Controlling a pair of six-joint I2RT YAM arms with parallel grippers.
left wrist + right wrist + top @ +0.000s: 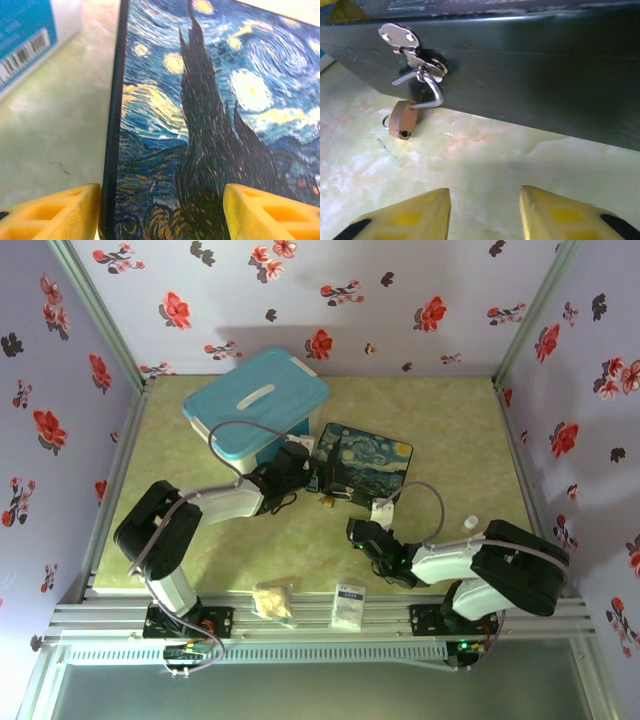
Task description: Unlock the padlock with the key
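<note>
Padlock (404, 120) hooked by its shackle through the silver hasp (412, 52) on the painted box (545, 75), brass body down at the table (495, 160) just before the box wall. Right fingers (415, 215) partly open and empty, near that wall. Left fingers (50, 215) wider, straddling the box's edge.

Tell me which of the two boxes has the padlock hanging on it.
The painted dark-blue starry-night box, not the teal-lidded white container. The brass padlock hangs by its silver shackle from the metal hasp on this box's dark front wall.
</note>
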